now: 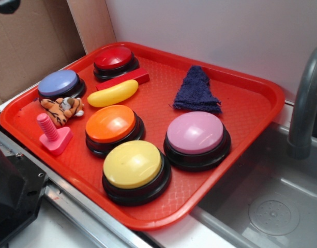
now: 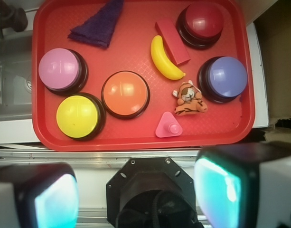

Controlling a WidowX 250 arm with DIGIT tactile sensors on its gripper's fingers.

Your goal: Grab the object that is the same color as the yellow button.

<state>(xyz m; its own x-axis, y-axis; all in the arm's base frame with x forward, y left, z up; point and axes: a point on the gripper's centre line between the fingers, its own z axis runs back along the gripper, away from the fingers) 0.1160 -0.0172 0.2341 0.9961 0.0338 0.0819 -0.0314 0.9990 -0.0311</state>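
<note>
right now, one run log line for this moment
phase: pre-grasp | gripper: open, empty, off tray | target: small yellow plastic banana toy beside red block | untouched

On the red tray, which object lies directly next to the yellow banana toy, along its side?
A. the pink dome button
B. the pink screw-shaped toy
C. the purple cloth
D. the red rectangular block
D: the red rectangular block lies alongside the yellow banana toy, between it and the red dome button; the other three things sit well apart from it on the tray.
</note>
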